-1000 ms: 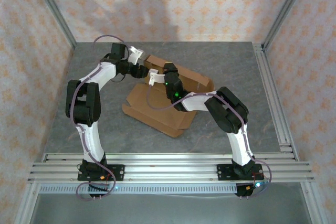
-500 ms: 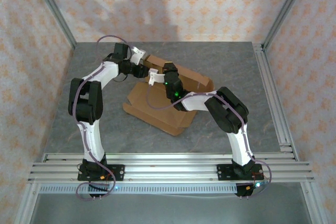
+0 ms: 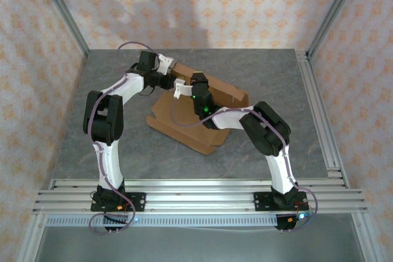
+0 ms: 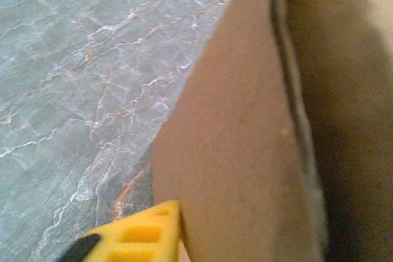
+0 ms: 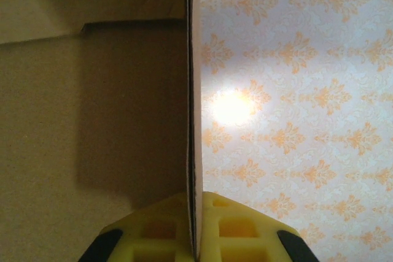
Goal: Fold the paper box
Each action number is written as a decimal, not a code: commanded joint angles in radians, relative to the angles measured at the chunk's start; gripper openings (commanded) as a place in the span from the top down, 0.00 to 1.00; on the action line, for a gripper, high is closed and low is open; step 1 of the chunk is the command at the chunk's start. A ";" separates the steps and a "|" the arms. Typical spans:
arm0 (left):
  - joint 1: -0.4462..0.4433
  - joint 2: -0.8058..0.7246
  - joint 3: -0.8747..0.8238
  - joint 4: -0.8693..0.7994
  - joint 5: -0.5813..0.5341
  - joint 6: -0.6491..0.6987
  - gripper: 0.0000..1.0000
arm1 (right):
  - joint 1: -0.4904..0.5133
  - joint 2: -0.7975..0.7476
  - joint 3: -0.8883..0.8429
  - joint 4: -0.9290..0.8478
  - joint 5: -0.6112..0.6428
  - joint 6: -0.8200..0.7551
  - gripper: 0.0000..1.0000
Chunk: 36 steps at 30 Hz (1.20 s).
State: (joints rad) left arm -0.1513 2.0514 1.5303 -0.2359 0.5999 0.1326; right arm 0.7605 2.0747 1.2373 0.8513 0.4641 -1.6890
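A: Looking from above, where does the paper box [image 3: 184, 133] lie?

B: On the grey marbled tabletop [image 3: 264, 78], about in the middle and a little toward the far side. It is brown cardboard, partly folded. A flat panel reaches toward the near left, and walls stand up along the far and right sides.

A: And the 2 arms?

B: Both reach to the box's far-left corner. The left end effector [image 3: 171, 78] comes in from the left and the right end effector [image 3: 183, 87] from the near right. They sit just beside each other there.

A: How does the left one stand?

B: Narrow, closed on a cardboard wall of the box. In the left wrist view, 1 yellow finger [image 4: 138, 236] lies against the outer face of a brown panel. The other finger is hidden behind the cardboard. The tabletop shows to the left of that panel.

A: And the right one?

B: Closed as well, gripping the box. In the right wrist view, a thin cardboard edge runs straight up between its 2 yellow fingers [image 5: 159, 234], which press it from both sides. Left of that edge is the shaded inner face of the box, with a flap's edge across the top. Right of it is the patterned wall [image 5: 295, 90] of the enclosure.
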 commanded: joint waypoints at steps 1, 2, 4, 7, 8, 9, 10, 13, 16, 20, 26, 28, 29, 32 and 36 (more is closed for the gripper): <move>-0.027 -0.027 -0.013 0.083 -0.053 -0.034 0.94 | 0.028 0.004 0.023 -0.032 -0.039 0.045 1.00; -0.033 -0.031 -0.021 0.093 -0.054 -0.033 0.94 | 0.029 0.006 0.023 -0.035 -0.039 0.049 1.00; -0.043 -0.039 -0.036 0.111 -0.071 -0.024 0.95 | 0.033 0.008 0.025 -0.038 -0.036 0.055 1.00; -0.056 -0.050 -0.055 0.132 -0.094 -0.025 0.99 | 0.035 0.010 0.028 -0.041 -0.029 0.067 1.00; -0.056 -0.052 -0.059 0.134 -0.091 -0.026 0.99 | 0.036 0.009 0.028 -0.042 -0.025 0.075 1.00; -0.054 -0.054 -0.059 0.132 -0.093 -0.027 0.99 | 0.036 0.006 0.029 -0.047 -0.022 0.086 0.99; -0.054 -0.055 -0.059 0.126 -0.101 -0.025 1.00 | 0.036 -0.001 0.028 -0.056 -0.018 0.101 0.95; -0.054 -0.055 -0.058 0.111 -0.124 -0.013 1.00 | 0.036 -0.041 0.022 -0.127 -0.011 0.194 0.70; -0.055 -0.064 -0.073 0.115 -0.130 0.002 1.00 | 0.036 -0.127 0.003 -0.297 -0.056 0.364 0.48; -0.054 -0.075 -0.076 0.104 -0.145 0.013 1.00 | 0.036 -0.249 -0.004 -0.532 -0.171 0.610 0.23; -0.055 -0.077 -0.060 0.070 -0.159 0.016 1.00 | 0.032 -0.374 -0.041 -0.637 -0.314 0.841 0.07; -0.054 -0.081 -0.065 0.065 -0.164 0.019 1.00 | 0.020 -0.417 -0.054 -0.646 -0.375 0.946 0.07; -0.055 -0.083 -0.066 0.060 -0.165 0.023 1.00 | 0.009 -0.435 -0.058 -0.644 -0.408 1.006 0.07; -0.055 -0.093 -0.076 0.035 -0.152 0.042 1.00 | -0.033 -0.460 0.003 -0.704 -0.448 1.301 0.08; -0.055 -0.120 -0.108 0.019 -0.128 0.073 1.00 | -0.105 -0.409 0.177 -0.914 -0.584 1.629 0.10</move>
State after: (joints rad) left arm -0.2012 1.9900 1.4471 -0.1711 0.4599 0.1665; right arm 0.6945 1.6524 1.2949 0.0956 0.0082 -0.3969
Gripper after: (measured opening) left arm 0.054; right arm 0.902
